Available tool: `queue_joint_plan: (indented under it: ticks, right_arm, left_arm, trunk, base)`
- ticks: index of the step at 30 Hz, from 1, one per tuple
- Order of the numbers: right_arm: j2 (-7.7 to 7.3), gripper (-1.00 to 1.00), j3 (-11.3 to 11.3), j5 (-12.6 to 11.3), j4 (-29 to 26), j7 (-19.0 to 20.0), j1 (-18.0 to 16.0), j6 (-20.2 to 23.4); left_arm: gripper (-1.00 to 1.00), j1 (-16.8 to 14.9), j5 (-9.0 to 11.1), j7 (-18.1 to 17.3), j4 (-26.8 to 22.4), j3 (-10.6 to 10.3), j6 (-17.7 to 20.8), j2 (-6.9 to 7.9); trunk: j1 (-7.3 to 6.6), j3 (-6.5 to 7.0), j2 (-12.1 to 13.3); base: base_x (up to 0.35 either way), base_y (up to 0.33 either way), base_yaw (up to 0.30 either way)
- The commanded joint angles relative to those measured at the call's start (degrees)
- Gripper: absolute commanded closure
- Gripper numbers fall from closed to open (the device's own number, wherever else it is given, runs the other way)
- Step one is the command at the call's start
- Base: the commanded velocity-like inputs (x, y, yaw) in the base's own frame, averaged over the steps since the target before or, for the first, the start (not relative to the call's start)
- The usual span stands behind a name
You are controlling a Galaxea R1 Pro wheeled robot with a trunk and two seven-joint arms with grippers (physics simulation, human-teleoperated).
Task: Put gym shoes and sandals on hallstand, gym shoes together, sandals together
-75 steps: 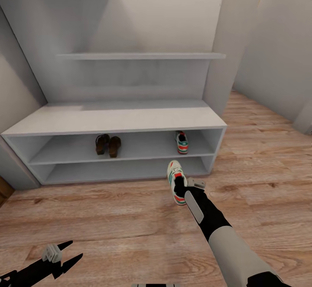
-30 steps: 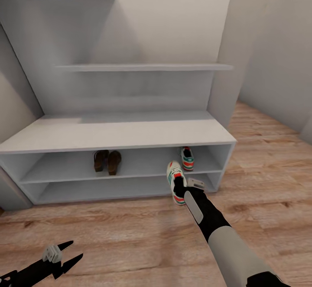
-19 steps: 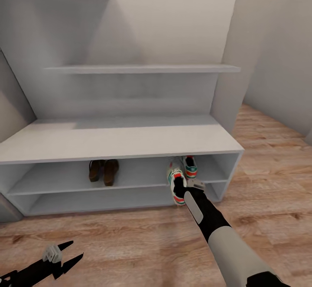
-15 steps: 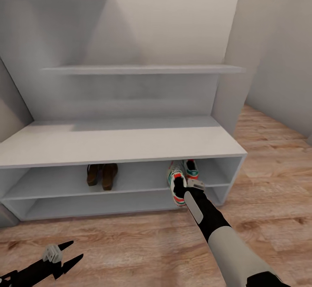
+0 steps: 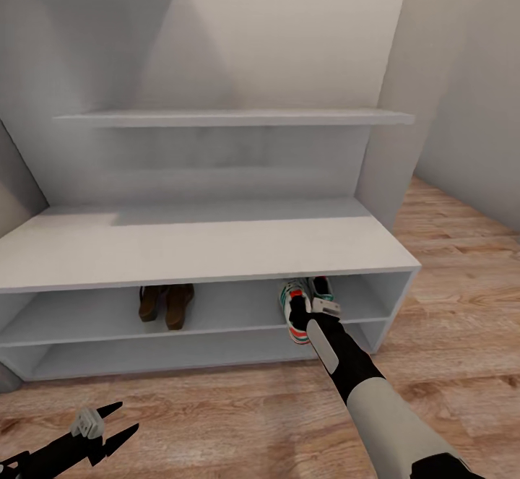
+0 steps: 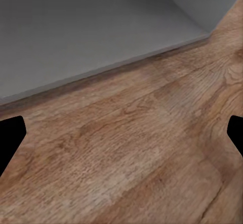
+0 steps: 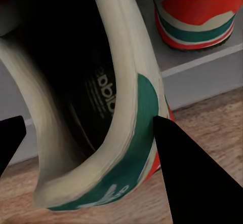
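Note:
My right gripper [image 5: 305, 311] is shut on a white gym shoe [image 5: 290, 304] with green stripes, held at the front of the hallstand's [image 5: 202, 240] upper slot. In the right wrist view the gripper [image 7: 88, 125] has a finger on either side of the held shoe's [image 7: 126, 107] heel. The second gym shoe [image 5: 322, 288] stands on the upper shelf just behind and to the right, its red and green heel [image 7: 195, 11] facing me. Both brown sandals [image 5: 166, 304] sit side by side further left on that shelf. My left gripper [image 5: 126, 418] hangs open low at the left, over the floor [image 6: 131, 148].
Stepped wall shelves [image 5: 231, 116] rise above the hallstand's flat top. A white wall corner [image 5: 390, 139] stands right of the unit, with plank floor [image 5: 462, 262] beyond it. The lower slot [image 5: 166, 352] holds nothing that I can see.
The camera has moved closer to the hallstand, which now looms larger and lower. The held gym shoe has gone from over the floor to the upper slot's opening, beside the shelved shoe.

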Motion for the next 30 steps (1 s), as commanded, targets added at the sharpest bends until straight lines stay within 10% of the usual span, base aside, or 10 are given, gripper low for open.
queue_joint_plan:
  ticks: [1,23,30]
  right_arm:
    - [-0.04,1.00,0.24,-0.62,-0.08,-0.71,-0.03,0.10]
    - [-0.04,1.00,0.25,-0.61,-0.09,-0.71,-0.03,0.04]
    - [-0.04,1.00,0.24,-0.61,-0.09,-0.71,-0.03,0.07]
  left_arm:
    - [-1.00,-0.04,-0.02,-0.23,0.06,0.18,-0.28,-0.01]
    - [-1.00,-0.04,-0.06,-0.22,-0.09,0.08,-0.28,-0.01]
    - [-1.00,-0.04,-0.05,-0.23,-0.08,0.08,-0.20,0.00]
  trunk:
    - [-0.01,-0.05,-0.02]
    - [-0.01,-0.05,-0.02]
    - [0.17,-1.93,-0.11]
  base:
    - [0.002,0.000,0.000]
    - [0.098,0.000,0.000]
    - [0.000,0.000,0.000]
